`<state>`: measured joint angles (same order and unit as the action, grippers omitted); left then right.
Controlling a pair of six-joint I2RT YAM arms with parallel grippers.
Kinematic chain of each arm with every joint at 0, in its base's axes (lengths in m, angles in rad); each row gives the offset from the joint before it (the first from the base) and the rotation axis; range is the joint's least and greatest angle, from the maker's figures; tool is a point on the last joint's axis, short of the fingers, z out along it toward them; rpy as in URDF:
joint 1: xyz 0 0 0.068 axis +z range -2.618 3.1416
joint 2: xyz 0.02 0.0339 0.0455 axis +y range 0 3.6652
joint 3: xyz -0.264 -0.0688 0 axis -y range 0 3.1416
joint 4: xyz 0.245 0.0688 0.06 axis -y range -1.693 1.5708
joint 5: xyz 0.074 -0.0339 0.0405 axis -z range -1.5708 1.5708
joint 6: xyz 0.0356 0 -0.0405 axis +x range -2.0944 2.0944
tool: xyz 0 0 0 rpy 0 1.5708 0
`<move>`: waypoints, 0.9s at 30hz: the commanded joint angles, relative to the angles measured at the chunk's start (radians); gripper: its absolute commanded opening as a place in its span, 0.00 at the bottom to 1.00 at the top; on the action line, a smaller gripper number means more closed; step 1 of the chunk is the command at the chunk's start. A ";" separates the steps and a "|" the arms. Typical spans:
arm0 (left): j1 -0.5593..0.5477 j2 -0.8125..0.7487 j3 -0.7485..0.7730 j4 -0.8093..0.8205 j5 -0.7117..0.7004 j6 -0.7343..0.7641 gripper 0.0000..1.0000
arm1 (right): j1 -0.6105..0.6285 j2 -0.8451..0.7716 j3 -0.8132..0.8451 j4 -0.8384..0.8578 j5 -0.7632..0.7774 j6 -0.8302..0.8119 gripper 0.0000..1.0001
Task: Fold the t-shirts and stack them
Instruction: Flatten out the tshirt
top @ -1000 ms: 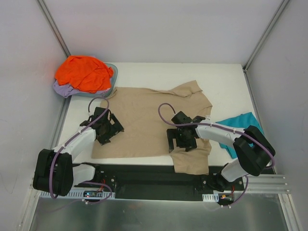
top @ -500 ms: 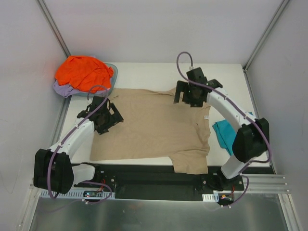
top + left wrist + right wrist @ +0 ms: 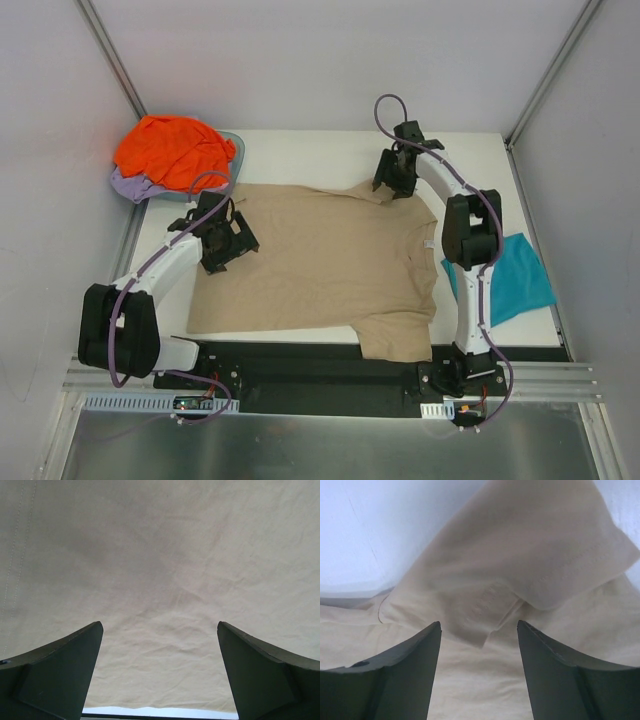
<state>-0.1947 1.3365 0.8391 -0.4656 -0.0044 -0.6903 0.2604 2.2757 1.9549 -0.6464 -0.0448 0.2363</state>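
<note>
The white desk [image 3: 300,160] carries most of the job undone, as far as I can judge. The tan t-shirt [image 3: 320,265] covers its middle, spread nearly flat and face down or up, I cannot tell which. One sleeve hangs over the near edge, and the far right sleeve [image 3: 520,555] is doubled over on itself. No real fold has been made in it yet. The teal t-shirt [image 3: 515,285] lies by the desk's right edge, close beside the tan one's body and partly hidden by the right arm, so whether it is folded is unclear. The orange t-shirt [image 3: 170,150] sits crumpled at the far left in a teal-grey basin [image 3: 236,152], on top of the lavender t-shirt [image 3: 128,187], and both are plainly unfolded. No stack exists anywhere. The left hand [image 3: 222,240] is low over the tan shirt's left part with its fingers spread and nothing between them. The right hand [image 3: 398,175] is over the doubled far sleeve, also spread and pinching nothing. Smoothing that sleeve looks like the step in hand. At least three folds and the stacking remain.
</note>
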 commanded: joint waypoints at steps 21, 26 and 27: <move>0.001 0.035 0.051 -0.019 -0.040 0.038 0.99 | -0.013 0.081 0.078 0.234 -0.116 0.070 0.08; 0.001 0.046 0.052 -0.018 -0.040 0.040 0.99 | -0.010 0.018 0.015 0.312 -0.125 0.078 0.06; 0.001 0.047 0.054 -0.018 -0.039 0.041 0.99 | -0.009 0.016 0.010 0.329 -0.122 0.080 0.06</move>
<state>-0.1951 1.3743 0.8680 -0.4664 -0.0132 -0.6689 0.2520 2.3829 1.9965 -0.4217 -0.1478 0.2932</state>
